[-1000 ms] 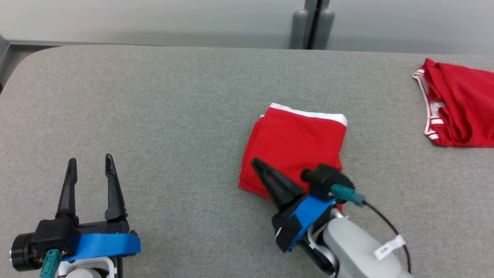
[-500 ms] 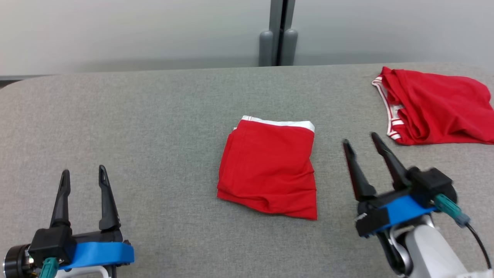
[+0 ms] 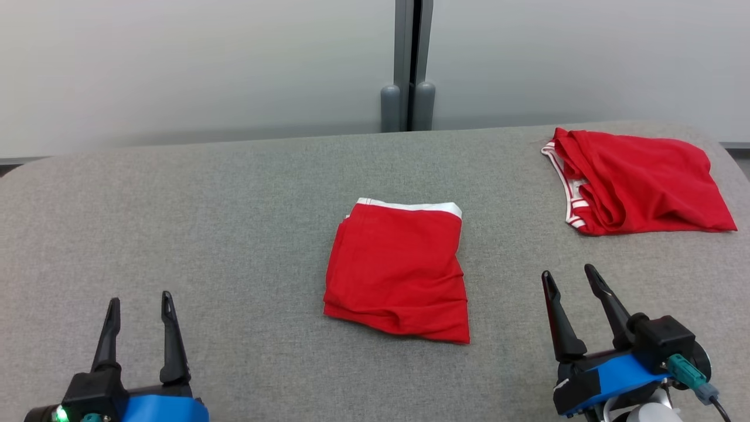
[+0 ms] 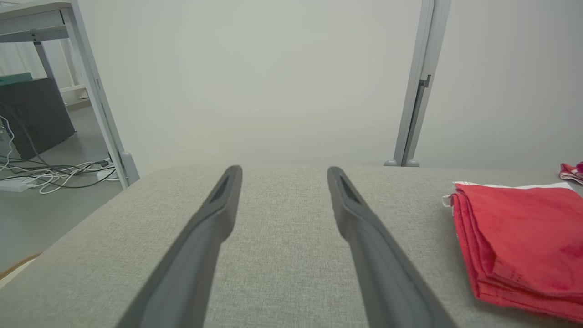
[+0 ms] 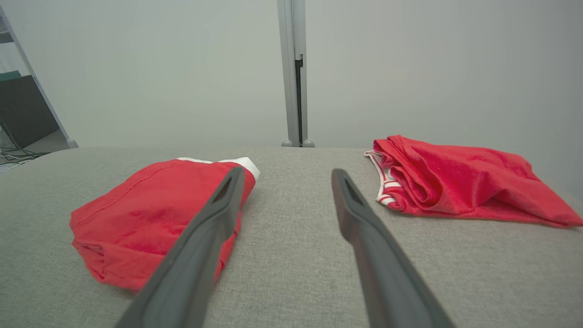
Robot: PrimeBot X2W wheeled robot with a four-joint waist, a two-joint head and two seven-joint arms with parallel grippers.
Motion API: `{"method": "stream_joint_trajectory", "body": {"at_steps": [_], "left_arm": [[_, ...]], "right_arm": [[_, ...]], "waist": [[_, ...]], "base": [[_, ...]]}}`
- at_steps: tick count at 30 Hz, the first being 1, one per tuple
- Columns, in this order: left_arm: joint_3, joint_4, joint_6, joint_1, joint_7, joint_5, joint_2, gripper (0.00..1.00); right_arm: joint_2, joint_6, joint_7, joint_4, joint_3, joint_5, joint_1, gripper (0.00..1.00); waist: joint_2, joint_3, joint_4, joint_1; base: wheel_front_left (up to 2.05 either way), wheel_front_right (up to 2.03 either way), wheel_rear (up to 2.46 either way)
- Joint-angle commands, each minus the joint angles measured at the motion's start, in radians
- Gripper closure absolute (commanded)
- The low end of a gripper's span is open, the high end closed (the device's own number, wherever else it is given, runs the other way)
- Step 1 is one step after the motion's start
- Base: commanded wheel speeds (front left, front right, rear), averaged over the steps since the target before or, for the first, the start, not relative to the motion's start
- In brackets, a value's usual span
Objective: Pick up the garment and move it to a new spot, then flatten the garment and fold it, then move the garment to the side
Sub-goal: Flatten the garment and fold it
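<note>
One folded garment (image 3: 397, 269) flat on table (image 3: 234, 205), long axis running fwd, roughly parallel to fingers (image 3: 561, 322). Ahead-left of R gripper (image 3: 567, 271), near; ahead-right of L gripper (image 3: 140, 298), well apart. R nearer. Both pairs spread wide, empty. Crumpled 2nd garment (image 3: 638, 181) ahead-right of R.

Your head camera looks down and forward from high over the grey surface (image 3: 176, 234) toward the wall (image 3: 176, 70). Both wrist cameras sit low, just above it, facing that wall along their own jaws. All three views share the folded red garment (image 3: 395, 269) and the post (image 3: 403, 58).
</note>
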Motion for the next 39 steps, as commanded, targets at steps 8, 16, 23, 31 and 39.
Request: {"method": "stream_joint_trajectory", "body": {"at_steps": [8,16,23,31,39], "left_arm": [[-0.010,0.020,0.005,0.030,0.028,-0.003,0.015,0.00],[-0.044,-0.030,-0.033,0.015,0.104,-0.033,0.034,0.00],[-0.046,-0.054,-0.046,0.013,0.119,-0.063,0.049,0.00],[-0.049,-0.054,-0.036,0.011,0.122,-0.073,0.056,0.00],[-0.053,-0.052,-0.030,0.010,0.124,-0.083,0.058,0.00]], "right_arm": [[0.019,0.000,0.054,-0.048,-0.012,-0.036,0.039,0.00],[0.022,0.000,0.111,-0.088,-0.029,-0.052,0.056,0.00],[0.022,0.000,0.121,-0.099,-0.023,-0.039,0.054,0.00],[0.022,0.000,0.123,-0.089,-0.021,-0.029,0.057,0.00],[0.023,0.000,0.123,-0.084,-0.019,-0.026,0.056,0.00]], "waist": [[0.0000,-0.042,0.013,0.0002],[0.0000,-0.046,0.025,0.0002],[0.0000,-0.042,0.023,0.0002],[0.0000,-0.042,0.020,0.0002],[0.0000,-0.042,0.019,0.0002]], "base": [[0.00,0.00,0.00],[0.00,0.00,0.00],[0.00,0.00,0.00],[0.00,0.00,0.00],[0.00,0.00,0.00]]}}
